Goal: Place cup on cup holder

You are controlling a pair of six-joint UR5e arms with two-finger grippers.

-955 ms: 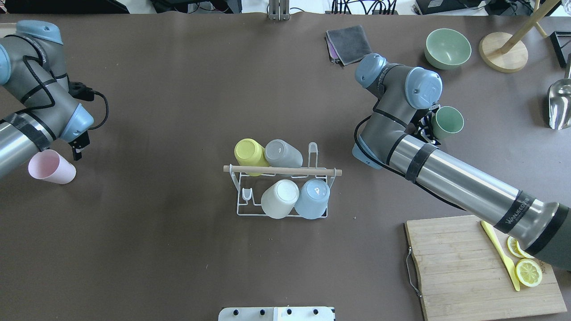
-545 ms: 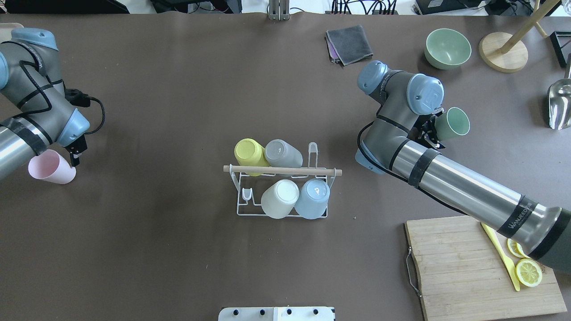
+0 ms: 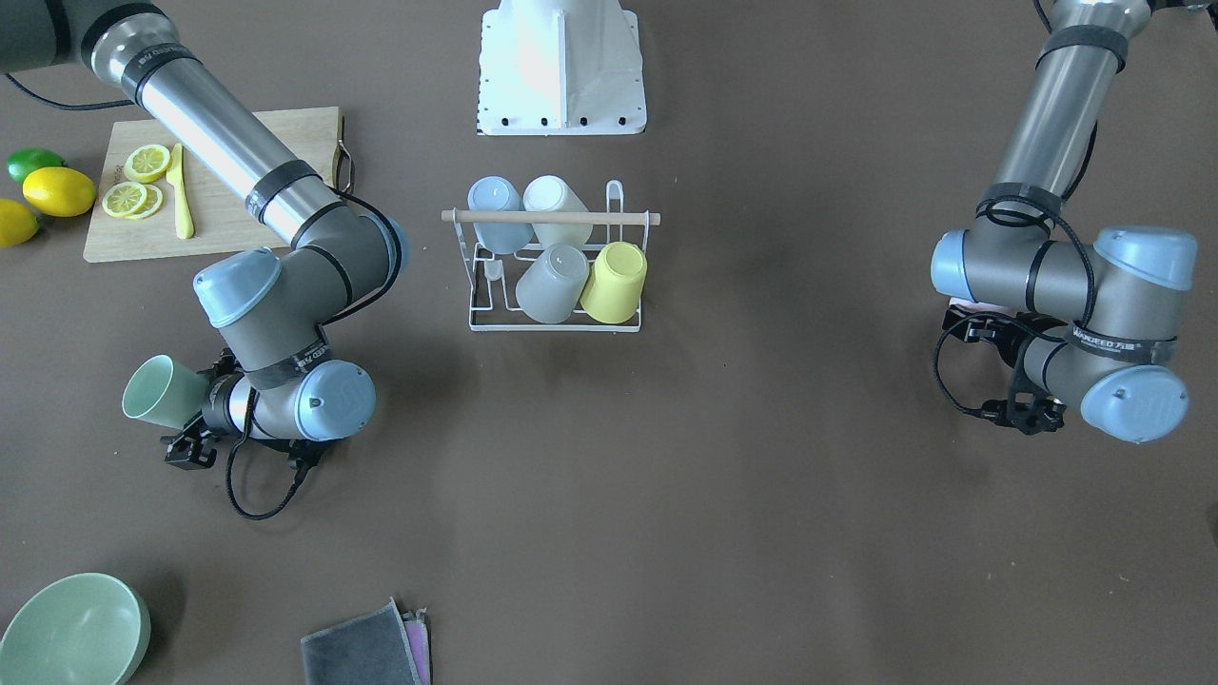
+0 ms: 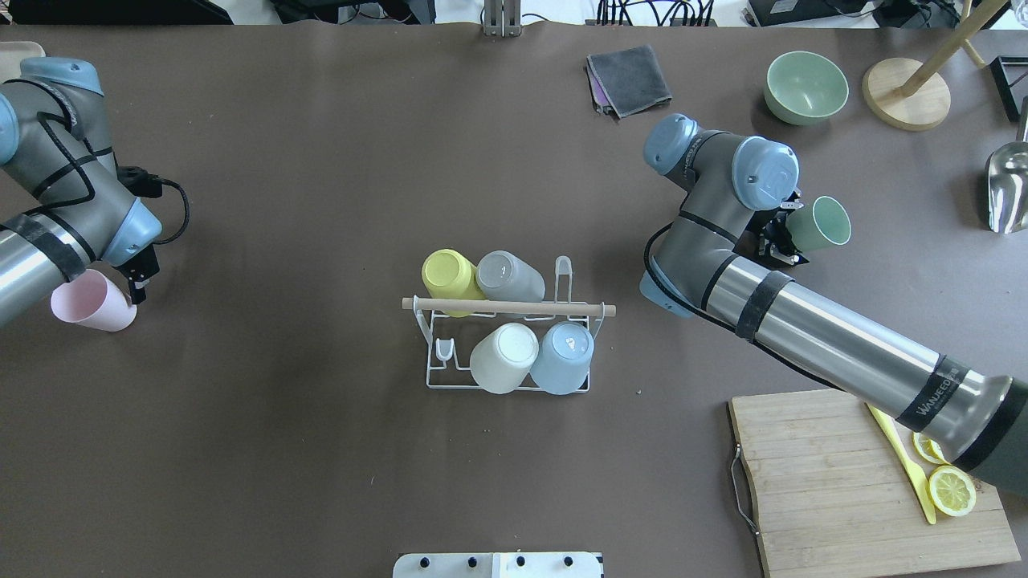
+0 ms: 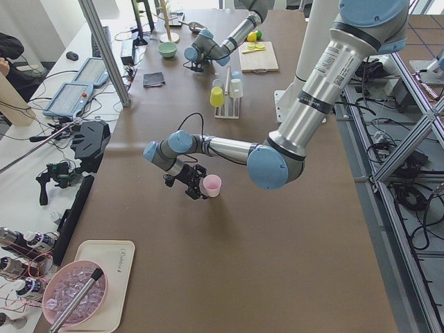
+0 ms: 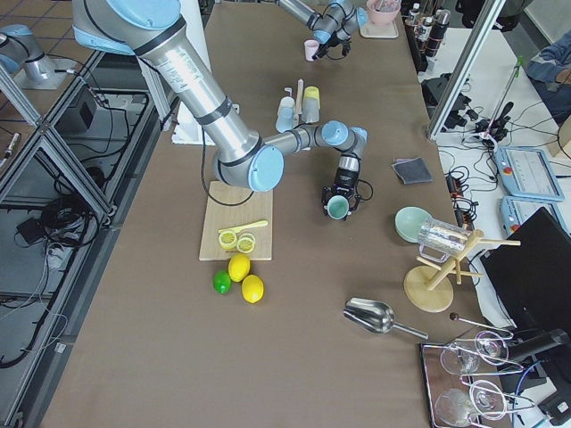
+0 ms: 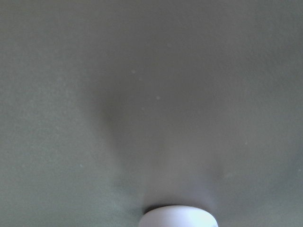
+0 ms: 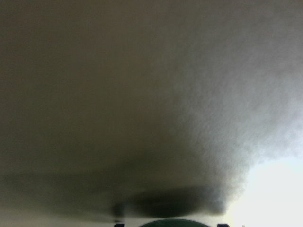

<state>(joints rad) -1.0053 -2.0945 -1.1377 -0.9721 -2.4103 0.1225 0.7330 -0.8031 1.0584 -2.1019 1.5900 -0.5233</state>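
Note:
The cup holder point(image 4: 507, 308), a white wire rack with a wooden rod, stands mid-table and also shows in the front view point(image 3: 550, 217). It holds yellow, grey, white and blue cups upside down. My left gripper point(image 4: 128, 291) is open beside a pink cup point(image 4: 87, 302) at the table's left, low over the surface. The cup's rim shows in the left wrist view point(image 7: 179, 217). My right gripper point(image 4: 789, 238) is closing on a green cup point(image 4: 822, 223) tilted on its side, right of the rack. The green cup also shows in the front view point(image 3: 156, 390).
A green bowl point(image 4: 805, 87), a folded grey cloth point(image 4: 629, 79) and a round wooden stand point(image 4: 906, 93) are at the far right. A cutting board point(image 4: 835, 490) with lemon slices and a yellow knife lies at the near right. A metal scoop point(image 4: 1008, 189) is at the right edge.
My right arm has pushed the green cup a little to the right and turned it. My left wrist has shifted slightly left; the pink cup has barely moved.

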